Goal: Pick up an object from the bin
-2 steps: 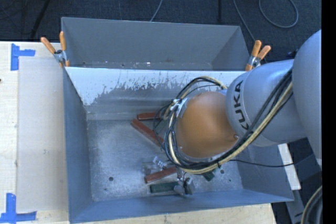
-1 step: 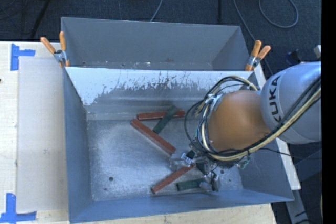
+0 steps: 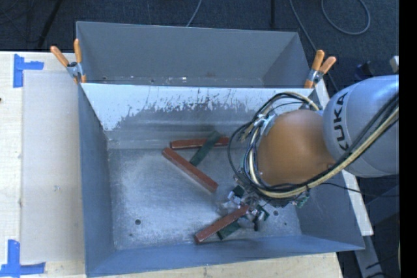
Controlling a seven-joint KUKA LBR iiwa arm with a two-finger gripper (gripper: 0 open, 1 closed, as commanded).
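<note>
Where the arm [image 3: 293,146] dips, a reddish-brown bar [image 3: 218,228] slants lower-left to upper-right; grip indiscernible.

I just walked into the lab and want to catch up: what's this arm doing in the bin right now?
The KUKA arm reaches into the grey bin from the right, with its gripper low over the near right part of the floor. It sits at the upper end of a reddish-brown stick lying at a slant there; I can't tell whether it has hold of it. Three more sticks lie crossed near the middle.
</note>
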